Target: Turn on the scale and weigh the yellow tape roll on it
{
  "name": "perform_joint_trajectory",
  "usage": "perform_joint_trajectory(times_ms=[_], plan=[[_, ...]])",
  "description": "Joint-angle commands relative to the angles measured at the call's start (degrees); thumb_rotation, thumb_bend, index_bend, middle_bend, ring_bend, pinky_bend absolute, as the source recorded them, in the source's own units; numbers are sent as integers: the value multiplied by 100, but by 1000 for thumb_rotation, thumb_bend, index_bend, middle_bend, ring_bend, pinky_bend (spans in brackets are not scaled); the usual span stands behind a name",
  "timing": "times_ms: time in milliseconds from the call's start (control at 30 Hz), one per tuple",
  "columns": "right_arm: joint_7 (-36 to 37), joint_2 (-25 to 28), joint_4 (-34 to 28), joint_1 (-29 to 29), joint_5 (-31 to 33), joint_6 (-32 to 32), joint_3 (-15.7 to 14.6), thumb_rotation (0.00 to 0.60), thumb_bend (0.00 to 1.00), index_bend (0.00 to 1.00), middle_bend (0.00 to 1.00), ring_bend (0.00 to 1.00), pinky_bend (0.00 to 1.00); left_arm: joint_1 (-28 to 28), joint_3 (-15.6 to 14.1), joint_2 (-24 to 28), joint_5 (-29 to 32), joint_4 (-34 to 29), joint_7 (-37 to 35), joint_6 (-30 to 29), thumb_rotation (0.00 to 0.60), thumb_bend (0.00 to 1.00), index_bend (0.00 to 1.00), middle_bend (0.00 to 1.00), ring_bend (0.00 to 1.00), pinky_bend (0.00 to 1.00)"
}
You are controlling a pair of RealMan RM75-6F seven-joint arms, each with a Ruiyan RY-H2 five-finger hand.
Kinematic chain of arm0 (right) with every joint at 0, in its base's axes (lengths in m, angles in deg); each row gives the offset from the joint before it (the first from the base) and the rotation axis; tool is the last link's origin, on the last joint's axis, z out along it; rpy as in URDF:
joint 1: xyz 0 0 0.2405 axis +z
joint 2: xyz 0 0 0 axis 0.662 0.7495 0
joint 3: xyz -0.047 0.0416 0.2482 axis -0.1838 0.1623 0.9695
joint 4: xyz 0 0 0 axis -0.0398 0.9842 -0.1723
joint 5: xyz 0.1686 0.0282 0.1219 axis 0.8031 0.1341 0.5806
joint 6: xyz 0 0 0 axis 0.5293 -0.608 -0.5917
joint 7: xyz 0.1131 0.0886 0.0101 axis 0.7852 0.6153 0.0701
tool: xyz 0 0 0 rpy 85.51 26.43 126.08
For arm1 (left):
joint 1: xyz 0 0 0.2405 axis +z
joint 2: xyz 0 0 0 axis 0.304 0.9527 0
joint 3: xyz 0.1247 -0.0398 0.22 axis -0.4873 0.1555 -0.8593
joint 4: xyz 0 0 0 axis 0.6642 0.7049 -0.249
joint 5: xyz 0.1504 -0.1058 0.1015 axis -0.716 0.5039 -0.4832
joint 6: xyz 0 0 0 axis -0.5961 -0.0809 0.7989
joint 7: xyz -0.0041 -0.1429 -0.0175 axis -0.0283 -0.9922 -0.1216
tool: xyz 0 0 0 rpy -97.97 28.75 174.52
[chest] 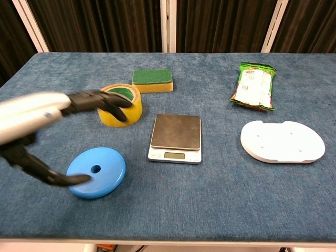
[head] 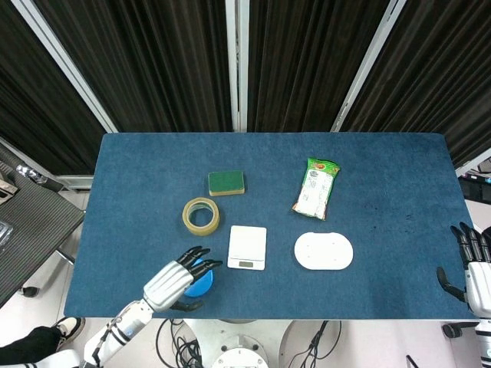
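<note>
The yellow tape roll [head: 200, 215] lies flat on the blue table, left of the small white scale [head: 247, 247]. In the chest view the tape roll [chest: 125, 113] is partly hidden behind my left hand's fingers, and the scale [chest: 175, 138] shows a bare metal platform and a blank display. My left hand [head: 175, 280] hovers open, fingers spread, over the blue disc, short of the tape; in the chest view this left hand [chest: 50, 113] is blurred. My right hand [head: 476, 268] hangs open off the table's right edge.
A blue disc [chest: 97, 171] lies under my left hand. A green-topped sponge [head: 226, 182] sits behind the tape. A green snack packet [head: 315, 187] and a white oval plate [head: 324, 251] lie to the right of the scale.
</note>
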Motion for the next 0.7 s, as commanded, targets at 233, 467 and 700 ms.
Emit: perform_joint_trajectory(times_ms=[233, 467, 700], plan=[[135, -23, 159, -41, 20, -3, -19, 600, 306, 0, 0, 0, 0, -331, -72, -712, 3, 453, -23, 310, 600, 559, 42, 198, 0, 0], [210, -58, 275, -37, 52, 53, -18, 600, 305, 0, 0, 0, 0, -406, -13, -1065, 111, 853, -20, 215, 600, 582, 42, 173, 0, 0], [216, -64, 294, -20, 76, 81, 8, 600, 306, 0, 0, 0, 0, -501, 18, -1262, 282, 1177, -64, 259, 600, 581, 42, 170, 0, 0]])
